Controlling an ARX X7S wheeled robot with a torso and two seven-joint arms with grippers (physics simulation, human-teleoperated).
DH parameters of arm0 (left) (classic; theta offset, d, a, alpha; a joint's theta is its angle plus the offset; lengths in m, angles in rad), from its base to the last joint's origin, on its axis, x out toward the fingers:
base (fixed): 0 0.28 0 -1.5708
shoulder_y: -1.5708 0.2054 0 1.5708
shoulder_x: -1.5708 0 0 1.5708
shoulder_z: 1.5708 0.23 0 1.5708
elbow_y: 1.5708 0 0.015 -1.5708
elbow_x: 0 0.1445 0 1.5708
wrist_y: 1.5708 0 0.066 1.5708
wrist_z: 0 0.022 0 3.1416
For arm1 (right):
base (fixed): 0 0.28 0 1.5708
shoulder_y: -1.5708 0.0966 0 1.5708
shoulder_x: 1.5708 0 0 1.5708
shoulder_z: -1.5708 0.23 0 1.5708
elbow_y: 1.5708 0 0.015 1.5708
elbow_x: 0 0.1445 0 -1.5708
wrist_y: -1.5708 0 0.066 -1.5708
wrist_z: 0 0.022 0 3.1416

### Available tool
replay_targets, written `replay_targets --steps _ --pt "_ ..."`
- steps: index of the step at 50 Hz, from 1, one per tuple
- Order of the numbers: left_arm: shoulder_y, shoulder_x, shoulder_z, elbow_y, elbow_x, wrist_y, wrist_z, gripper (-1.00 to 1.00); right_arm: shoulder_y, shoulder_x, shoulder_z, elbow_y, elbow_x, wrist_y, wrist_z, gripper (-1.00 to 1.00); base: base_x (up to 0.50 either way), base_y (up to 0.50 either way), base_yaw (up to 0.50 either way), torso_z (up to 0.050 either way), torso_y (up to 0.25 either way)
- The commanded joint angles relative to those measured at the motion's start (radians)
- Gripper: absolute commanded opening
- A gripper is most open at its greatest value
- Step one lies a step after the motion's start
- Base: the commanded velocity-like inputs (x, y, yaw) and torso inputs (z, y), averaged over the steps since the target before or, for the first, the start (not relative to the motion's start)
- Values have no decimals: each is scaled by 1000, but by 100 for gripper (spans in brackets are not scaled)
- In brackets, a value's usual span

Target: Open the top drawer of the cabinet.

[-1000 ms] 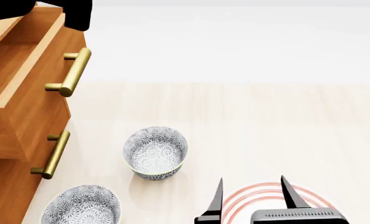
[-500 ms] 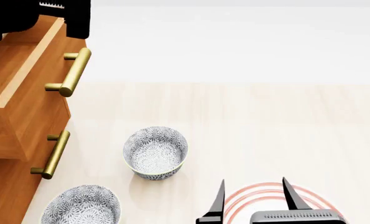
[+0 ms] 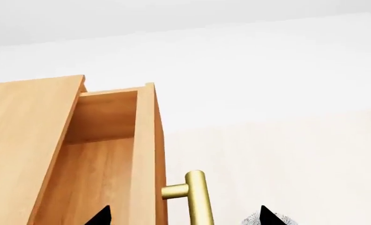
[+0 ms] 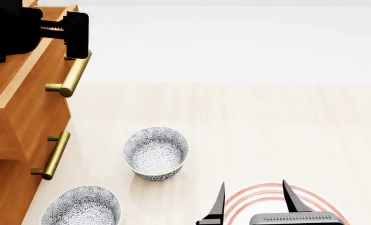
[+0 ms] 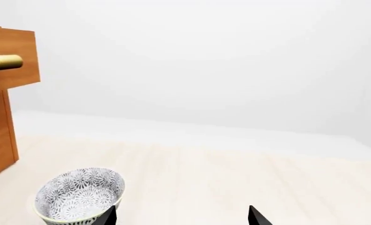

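Note:
The cabinet [image 4: 13, 140] stands at the left of the head view. Its top drawer [image 4: 23, 89] is pulled out, and the lighter wood inside [image 3: 98, 178] shows. The drawer's brass bar handle [image 4: 70, 75] runs along its front. My left gripper [image 4: 51, 30] hovers over the far end of the drawer front. It is open [image 3: 182, 218]: one fingertip [image 3: 101, 216] is over the drawer's inside, the other [image 3: 267, 216] is beyond the handle [image 3: 199, 199], touching neither. My right gripper [image 4: 251, 201] is open and empty low over the floor [image 5: 182, 218].
Two patterned bowls sit on the pale floor, one [image 4: 155, 152] near the cabinet and one [image 4: 82, 206] closer in. A lower drawer's handle [image 4: 53, 155] juts out below. A red-ringed disc [image 4: 270, 194] lies under my right gripper. The nearer bowl [image 5: 79, 194] is well away from the right fingers.
My left gripper has come into fuller view, moving from the far corner down over the drawer's front and handle end. The drawer and right gripper are nearly unchanged.

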Motion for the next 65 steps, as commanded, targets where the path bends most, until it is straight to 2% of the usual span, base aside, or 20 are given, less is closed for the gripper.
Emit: replay_targets --steps 1,15,44,65 --pt "61 -24 4 -6 -14 18 7 100 1 3 -6 -5 0 3 5 100 0 0 0 0 0" --pt "88 -29 10 -71 -29 48 34 100 13 5 -14 -16 4 21 12 100 0 0 0 0 0" --pt "158 -32 -23 62 -98 -45 75 100 7 8 -19 2 12 -2 14 100 0 0 0 0 0" --pt "181 30 -6 51 -127 -18 62 100 0 17 -12 1 23 -7 20 100 0 0 0 0 0"
